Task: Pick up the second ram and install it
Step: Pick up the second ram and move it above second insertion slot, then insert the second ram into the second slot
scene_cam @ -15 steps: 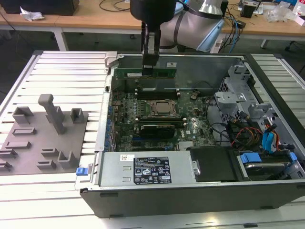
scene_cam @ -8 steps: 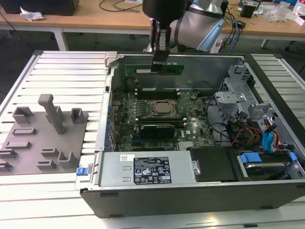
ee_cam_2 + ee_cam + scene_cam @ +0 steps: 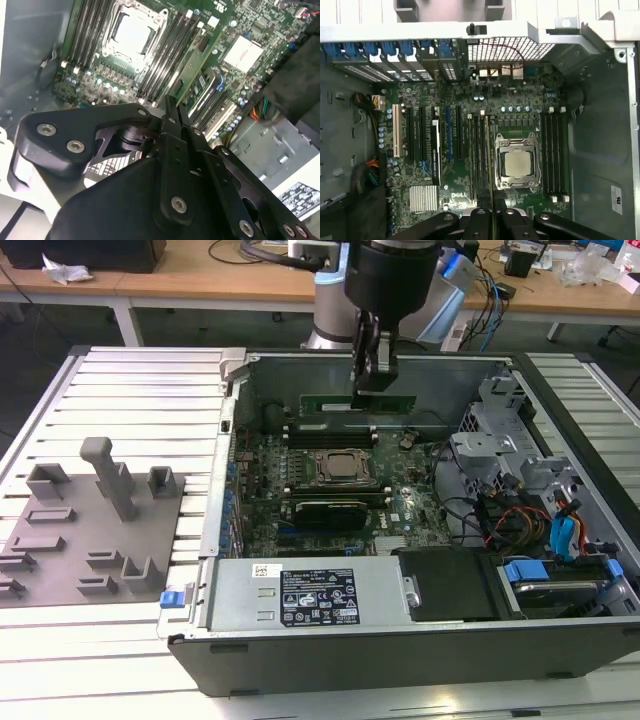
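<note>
My gripper (image 3: 372,380) hangs inside the open computer case, shut on the second ram (image 3: 358,401), a thin green stick held level above the motherboard (image 3: 400,515). It hovers over the near black slots, on the near side of the CPU socket (image 3: 343,468). In the first wrist view the ram (image 3: 492,165) shows edge-on as a thin line beside the socket (image 3: 517,164), clamped by the fingers (image 3: 480,220). In the second wrist view the green stick (image 3: 192,67) runs out from the fingertips (image 3: 172,112) over the slots.
A wider black module (image 3: 325,512) sits on the near side of the socket. The power supply (image 3: 310,595) lines the case's near wall. A drive cage with cables (image 3: 520,510) fills the exterior view's right. A grey fixture tray (image 3: 90,525) lies outside, at the left.
</note>
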`<state>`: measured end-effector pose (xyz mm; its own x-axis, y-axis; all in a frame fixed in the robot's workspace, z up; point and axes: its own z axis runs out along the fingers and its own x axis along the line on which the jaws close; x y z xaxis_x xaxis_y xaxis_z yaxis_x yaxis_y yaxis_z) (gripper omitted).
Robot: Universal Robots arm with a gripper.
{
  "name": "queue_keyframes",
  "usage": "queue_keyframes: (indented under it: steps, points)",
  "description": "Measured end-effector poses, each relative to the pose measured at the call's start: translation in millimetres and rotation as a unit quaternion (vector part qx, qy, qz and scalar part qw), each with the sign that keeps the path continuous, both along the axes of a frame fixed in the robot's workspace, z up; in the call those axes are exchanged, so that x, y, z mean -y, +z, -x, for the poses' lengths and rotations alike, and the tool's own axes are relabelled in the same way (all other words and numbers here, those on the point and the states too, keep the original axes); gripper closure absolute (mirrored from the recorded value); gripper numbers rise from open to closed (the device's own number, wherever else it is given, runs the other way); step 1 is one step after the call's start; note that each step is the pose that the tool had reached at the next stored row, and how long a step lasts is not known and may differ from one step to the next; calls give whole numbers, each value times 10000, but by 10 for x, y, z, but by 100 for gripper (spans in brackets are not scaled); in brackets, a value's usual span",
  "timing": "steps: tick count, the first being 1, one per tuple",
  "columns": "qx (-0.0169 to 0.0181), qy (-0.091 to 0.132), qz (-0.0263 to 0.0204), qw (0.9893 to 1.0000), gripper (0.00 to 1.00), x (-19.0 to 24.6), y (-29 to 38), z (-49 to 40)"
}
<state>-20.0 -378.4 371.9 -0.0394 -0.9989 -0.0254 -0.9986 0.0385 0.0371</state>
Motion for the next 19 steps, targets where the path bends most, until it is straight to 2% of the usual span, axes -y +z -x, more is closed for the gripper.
queue_keyframes:
  steps: [3, 5, 8, 19]
  points:
    - [0, 0, 0, 10000, 86, 0, -50, -37]
    - [0, 0, 0, 10000, 86, 5, -106, -77]
    - [0, -1, 1, 10000, 86, 20, -145, -86]
    - [0, 0, -1, 10000, 86, 20, -152, -86]
